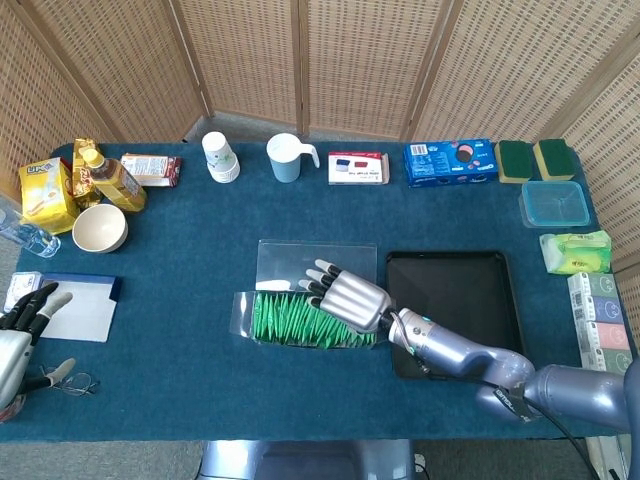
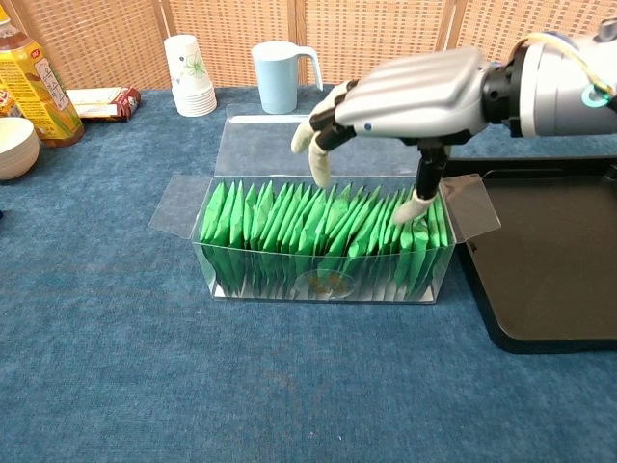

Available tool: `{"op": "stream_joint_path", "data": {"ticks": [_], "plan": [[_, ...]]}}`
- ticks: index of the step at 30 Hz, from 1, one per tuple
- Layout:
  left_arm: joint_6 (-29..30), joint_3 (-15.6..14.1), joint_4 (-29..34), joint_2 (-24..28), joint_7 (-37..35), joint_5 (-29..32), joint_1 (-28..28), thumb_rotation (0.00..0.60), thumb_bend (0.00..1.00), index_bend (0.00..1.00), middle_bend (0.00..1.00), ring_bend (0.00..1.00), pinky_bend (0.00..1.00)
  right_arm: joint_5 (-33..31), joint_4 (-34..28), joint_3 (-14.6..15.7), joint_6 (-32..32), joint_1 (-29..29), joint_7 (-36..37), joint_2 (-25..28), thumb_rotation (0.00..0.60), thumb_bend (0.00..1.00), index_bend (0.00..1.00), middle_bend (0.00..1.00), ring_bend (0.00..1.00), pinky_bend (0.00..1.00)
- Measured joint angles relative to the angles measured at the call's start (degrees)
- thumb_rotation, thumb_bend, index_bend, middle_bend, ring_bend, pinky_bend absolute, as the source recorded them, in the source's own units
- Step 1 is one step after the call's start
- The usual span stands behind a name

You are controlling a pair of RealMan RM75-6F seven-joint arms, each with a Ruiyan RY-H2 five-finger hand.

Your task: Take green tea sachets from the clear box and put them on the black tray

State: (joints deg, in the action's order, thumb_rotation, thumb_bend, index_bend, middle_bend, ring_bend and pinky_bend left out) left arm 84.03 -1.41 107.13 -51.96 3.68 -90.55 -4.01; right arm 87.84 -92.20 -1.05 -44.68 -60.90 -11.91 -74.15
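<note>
A clear box [image 2: 323,275] [image 1: 310,322] packed with upright green tea sachets [image 2: 289,227] [image 1: 300,322] sits mid-table with its lid folded back. My right hand [image 2: 405,96] [image 1: 345,295] hovers over the box's right half, palm down, fingers spread. Its thumb tip touches the tops of the sachets near the right end, and nothing is held. The black tray [image 2: 559,260] [image 1: 470,300] lies just right of the box and is bare. My left hand [image 1: 22,330] hovers open above the table's left edge.
Along the back stand a stack of paper cups [image 2: 190,77], a blue mug [image 2: 280,75], a bottle [image 2: 29,82] and snack boxes [image 1: 450,162]. A white bowl [image 1: 99,228] and a white card [image 1: 78,308] lie at the left; containers [image 1: 555,203] at the right.
</note>
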Motion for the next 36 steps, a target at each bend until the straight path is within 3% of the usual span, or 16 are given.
{"op": "stream_joint_path", "data": {"ticks": [11,36], "plan": [[-0.18,-0.01,-0.25,-0.14,-0.23,0.20,-0.02,0.599,0.18,0.13,0.07,0.09,0.27,0.66,1.28,-0.46,3.47,-1.62,-2.53,-1.90,0.600,0.03,0.33,0.16,0.11,0.10],[0.45,-0.06,-0.80,0.00,-1.08,0.03,0.35,0.600,0.18,0.13,0.06,0.09,0.27,1.56,4.74,-0.85,3.88,-1.62,-4.28,-5.52,0.600,0.02,0.33,0.16,0.14,0.10]]}}
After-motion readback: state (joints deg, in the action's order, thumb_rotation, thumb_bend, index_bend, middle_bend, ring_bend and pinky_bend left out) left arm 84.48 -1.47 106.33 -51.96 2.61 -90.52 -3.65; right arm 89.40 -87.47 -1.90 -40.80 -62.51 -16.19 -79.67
